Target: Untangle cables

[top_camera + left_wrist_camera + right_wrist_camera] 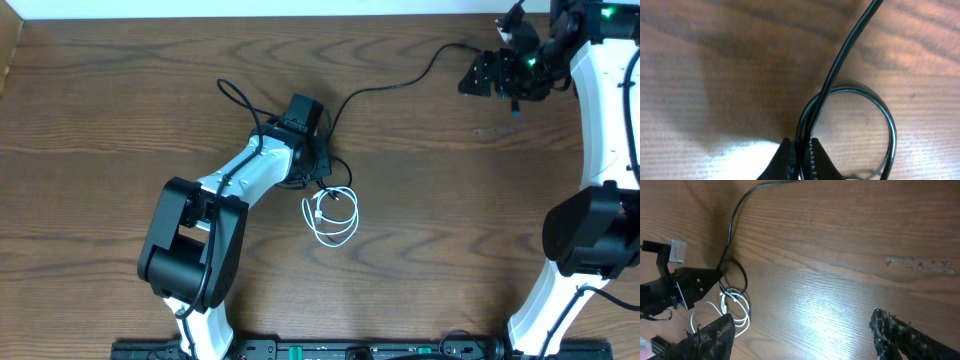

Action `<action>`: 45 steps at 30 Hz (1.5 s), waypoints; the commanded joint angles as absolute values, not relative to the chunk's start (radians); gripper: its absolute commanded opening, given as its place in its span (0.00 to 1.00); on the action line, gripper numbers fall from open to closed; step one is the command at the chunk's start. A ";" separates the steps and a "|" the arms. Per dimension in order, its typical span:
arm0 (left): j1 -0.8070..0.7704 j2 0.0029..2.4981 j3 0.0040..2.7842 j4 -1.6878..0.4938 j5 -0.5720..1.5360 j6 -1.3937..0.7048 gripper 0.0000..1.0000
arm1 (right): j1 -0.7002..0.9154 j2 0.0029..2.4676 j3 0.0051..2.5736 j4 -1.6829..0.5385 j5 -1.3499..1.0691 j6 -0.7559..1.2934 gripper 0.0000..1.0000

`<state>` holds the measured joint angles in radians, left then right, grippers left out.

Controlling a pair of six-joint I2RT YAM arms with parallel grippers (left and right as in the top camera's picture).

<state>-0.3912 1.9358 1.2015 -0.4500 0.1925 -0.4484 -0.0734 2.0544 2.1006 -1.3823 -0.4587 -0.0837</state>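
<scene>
My left gripper (pixel 322 170) sits at the table's middle, shut on the black cable (pixel 390 88). In the left wrist view the jaws (pixel 801 143) pinch a strand of the black cable (pixel 847 50), which curls into a small loop on the right and runs off toward the far side. The white cable (pixel 335 215) lies coiled just in front of that gripper, with the black loop lying partly across it (pixel 737 307). My right gripper (pixel 480 76) hangs open at the far right, near the black cable's far end, with nothing between its fingers (pixel 710 340).
The black cable's long end trails across the wood toward the right gripper. A thick arm wire (pixel 238 98) loops behind the left arm. A pale scuff (pixel 920 264) marks the wood. A black rail (pixel 350 350) runs along the front edge.
</scene>
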 commanded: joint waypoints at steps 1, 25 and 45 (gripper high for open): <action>-0.394 1.938 1.209 -0.432 0.164 -0.450 0.08 | -0.028 2.050 2.088 -1.387 -0.463 -0.075 0.83; -0.337 1.567 1.250 -0.348 0.285 -0.563 0.07 | 0.329 2.050 1.967 -1.152 -0.598 0.094 0.71; -0.237 1.528 1.250 -0.195 0.605 -0.693 0.07 | 0.344 2.050 1.547 -0.778 -0.349 0.459 0.40</action>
<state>-0.2775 1.5631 1.2366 -0.2340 0.4961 -0.6376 0.3531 2.0544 1.5608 -0.7811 -0.3866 0.4385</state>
